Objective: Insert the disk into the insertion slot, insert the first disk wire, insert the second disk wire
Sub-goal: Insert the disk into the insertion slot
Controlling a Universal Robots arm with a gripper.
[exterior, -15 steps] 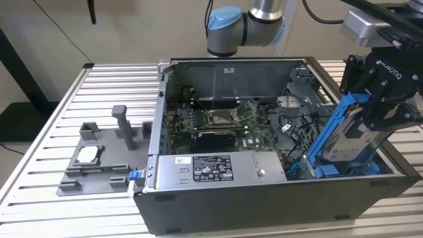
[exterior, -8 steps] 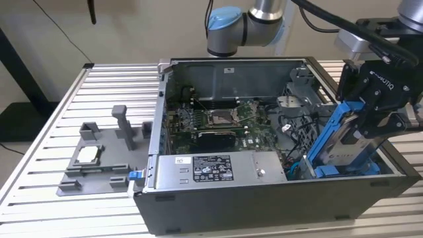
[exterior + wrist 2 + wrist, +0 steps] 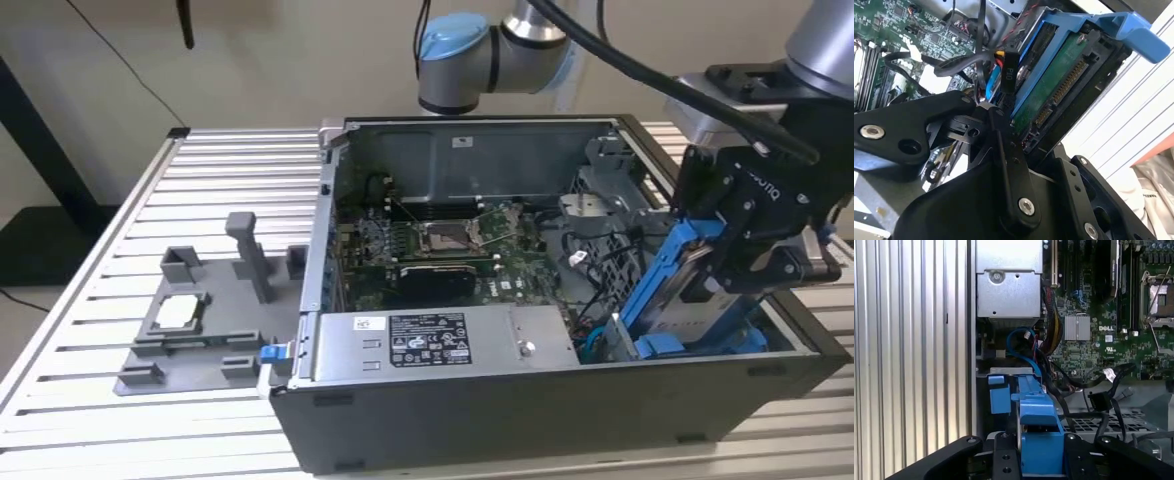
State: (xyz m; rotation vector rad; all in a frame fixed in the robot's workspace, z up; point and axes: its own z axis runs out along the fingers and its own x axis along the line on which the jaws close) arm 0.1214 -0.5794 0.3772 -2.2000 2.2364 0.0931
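The disk, a drive in a blue carrier, hangs steeply tilted over the near corner of the open computer case on the exterior view's right. My gripper is shut on it from above. In the second wrist view the disk's green circuit board and blue end tab show past the black fingers. The first wrist view looks down the blue carrier between my fingers. Loose black disk wires with connectors lie beside it. The insertion slot is hidden under the disk and gripper.
A grey power-supply box sits along the case's near wall, and the motherboard lies behind it. A perforated grey bracket is close to the disk. A grey fixture stands on the slatted table.
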